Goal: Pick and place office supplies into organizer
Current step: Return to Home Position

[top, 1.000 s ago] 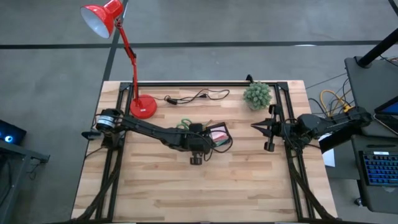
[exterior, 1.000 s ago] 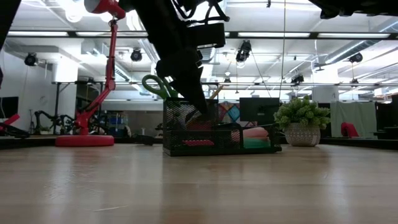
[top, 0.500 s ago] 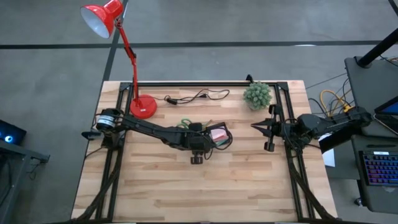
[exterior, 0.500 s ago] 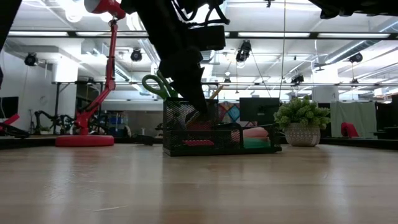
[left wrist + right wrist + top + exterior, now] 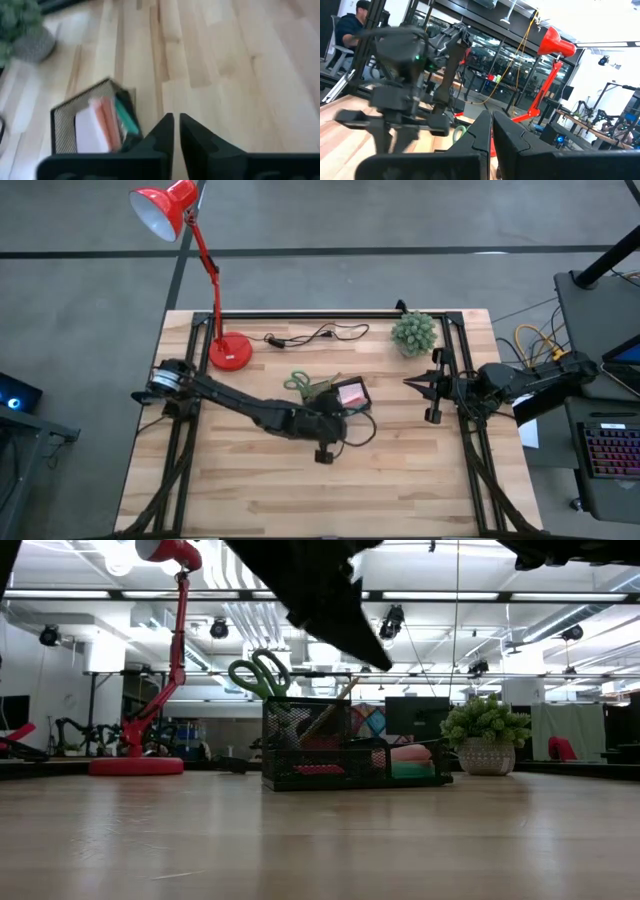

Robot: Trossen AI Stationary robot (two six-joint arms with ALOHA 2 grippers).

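Observation:
The black mesh organizer [image 5: 345,396] stands mid-table. It holds the pink sticky-note pad [image 5: 352,393], and the green-handled scissors [image 5: 297,383] and the yellow pencil [image 5: 335,707] stick up out of it. In the low view the organizer [image 5: 350,748] shows pink and teal items through its mesh. My left gripper [image 5: 343,424] is shut and empty. It hovers above the organizer's near side, and its wrist view shows the organizer [image 5: 95,122] beside its fingers [image 5: 176,127]. My right gripper [image 5: 415,384] waits shut at the table's right edge.
The red lamp's base [image 5: 230,353] and a black cable [image 5: 315,335] lie toward the far edge. A small green plant [image 5: 413,332] stands far right. Bare wood stretches across the near half of the table. A person [image 5: 355,25] sits in the room beyond.
My left gripper has risen out of the organizer and drawn back toward the table's near edge, slightly to the right. The organizer has stayed in place, and its pink pad now shows uncovered from above.

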